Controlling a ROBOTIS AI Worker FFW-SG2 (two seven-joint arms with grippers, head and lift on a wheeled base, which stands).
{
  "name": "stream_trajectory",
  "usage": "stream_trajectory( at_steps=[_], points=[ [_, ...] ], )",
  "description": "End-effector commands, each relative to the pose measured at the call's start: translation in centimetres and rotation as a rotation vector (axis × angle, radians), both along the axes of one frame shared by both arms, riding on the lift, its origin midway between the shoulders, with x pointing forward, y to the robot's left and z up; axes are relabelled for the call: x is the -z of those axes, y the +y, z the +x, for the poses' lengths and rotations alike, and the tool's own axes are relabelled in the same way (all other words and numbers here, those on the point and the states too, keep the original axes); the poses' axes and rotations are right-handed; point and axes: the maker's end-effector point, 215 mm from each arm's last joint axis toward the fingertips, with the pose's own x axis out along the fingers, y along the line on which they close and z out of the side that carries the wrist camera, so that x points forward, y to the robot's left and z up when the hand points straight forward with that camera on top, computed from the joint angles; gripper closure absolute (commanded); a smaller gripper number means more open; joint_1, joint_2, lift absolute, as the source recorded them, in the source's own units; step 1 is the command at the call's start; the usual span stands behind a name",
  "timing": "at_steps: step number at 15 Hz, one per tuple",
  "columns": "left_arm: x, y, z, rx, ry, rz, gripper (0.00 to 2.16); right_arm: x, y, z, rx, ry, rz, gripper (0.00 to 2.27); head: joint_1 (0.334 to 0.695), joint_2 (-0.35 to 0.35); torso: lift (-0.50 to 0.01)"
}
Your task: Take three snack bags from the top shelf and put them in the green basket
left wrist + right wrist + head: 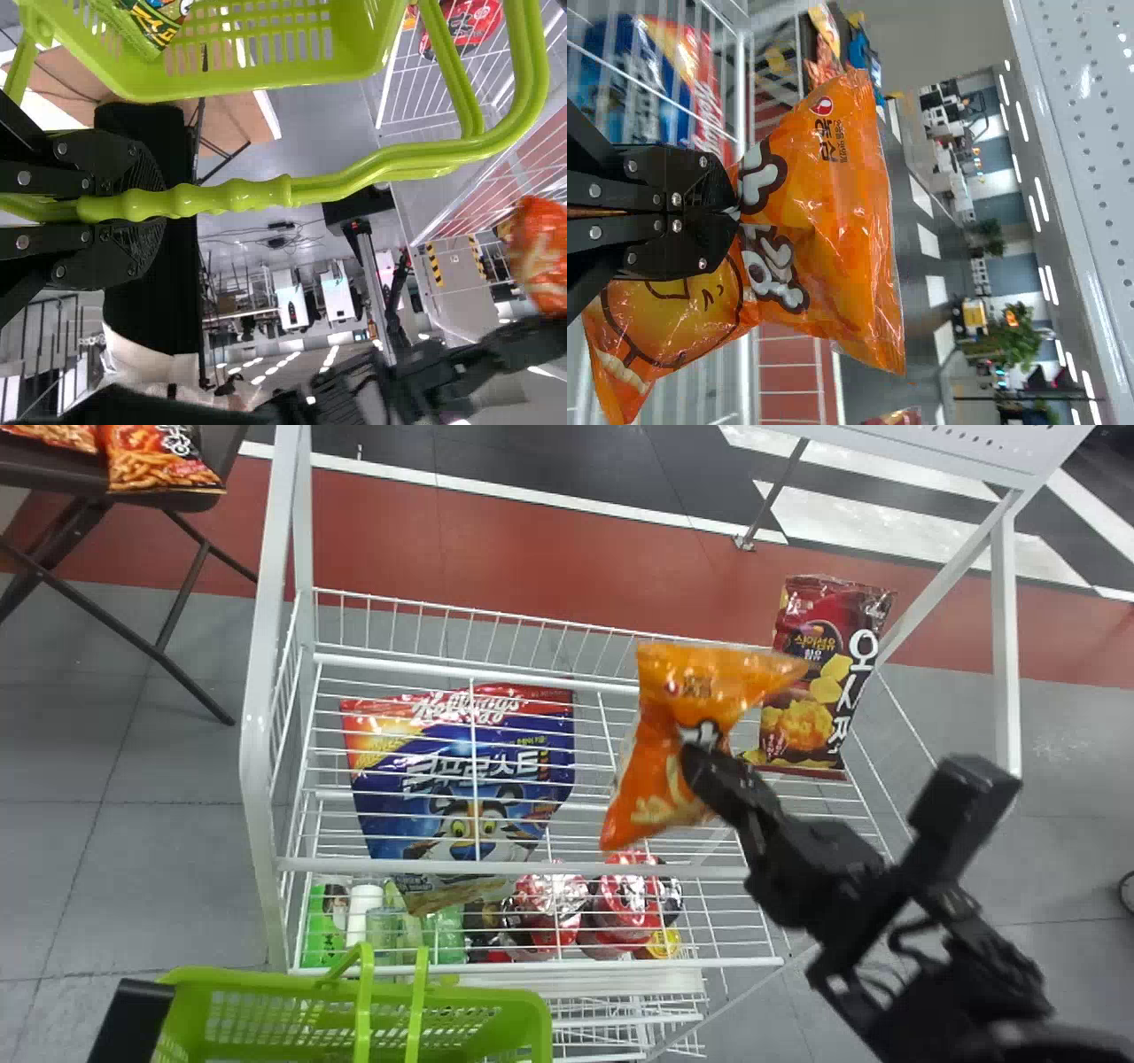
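In the head view my right gripper [704, 771] is shut on an orange snack bag [682, 735], held above the wire shelf [532, 868]. The right wrist view has the gripper [731, 211] pinching the middle of the orange bag [833, 239]. A blue cereal bag [461, 779] lies at the shelf's left, and a dark red snack bag [819, 682] leans at its right. The green basket [478, 1001] is at the head view's bottom left. My left gripper [146, 205] is shut on the basket's handle [354, 181]; a green and yellow bag [155, 22] lies inside the basket [248, 84].
White rack posts [266, 691] stand left and right of the shelf. Below it, a lower level holds red packages [620, 903] and bottles. A dark table [53, 469] with orange bags stands at the far left. A perforated white panel [1090, 133] borders the right wrist view.
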Motion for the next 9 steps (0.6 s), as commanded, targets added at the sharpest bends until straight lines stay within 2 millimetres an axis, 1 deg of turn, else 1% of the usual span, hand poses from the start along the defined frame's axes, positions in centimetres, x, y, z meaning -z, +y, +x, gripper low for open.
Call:
stream_trajectory(
  at_steps=[1,3,4,6,9],
  points=[
    [-0.1,-0.1,0.2,-0.001,-0.001,0.0,1.55,2.2,2.9,-5.1,-0.08,0.131,0.052,2.24,0.695,-0.35,-0.028],
    [0.0,-0.2,0.3,-0.002,-0.001,0.0,1.55,6.3,5.6,-9.5,-0.146,0.326,0.156,2.24,0.695,-0.35,-0.028],
    [-0.1,-0.2,0.3,0.001,-0.001,-0.001,1.55,8.2,6.6,-11.2,-0.161,0.397,0.18,2.25,0.695,-0.35,-0.028],
    [-0.1,-0.2,0.4,0.0,-0.004,-0.001,1.55,10.8,9.4,-14.7,-0.209,0.519,0.24,2.25,0.695,-0.35,-0.028],
    [-0.2,-0.4,0.4,0.003,-0.007,-0.004,1.55,13.9,13.3,-19.3,-0.266,0.686,0.326,2.24,0.695,-0.35,-0.028]
  ],
)
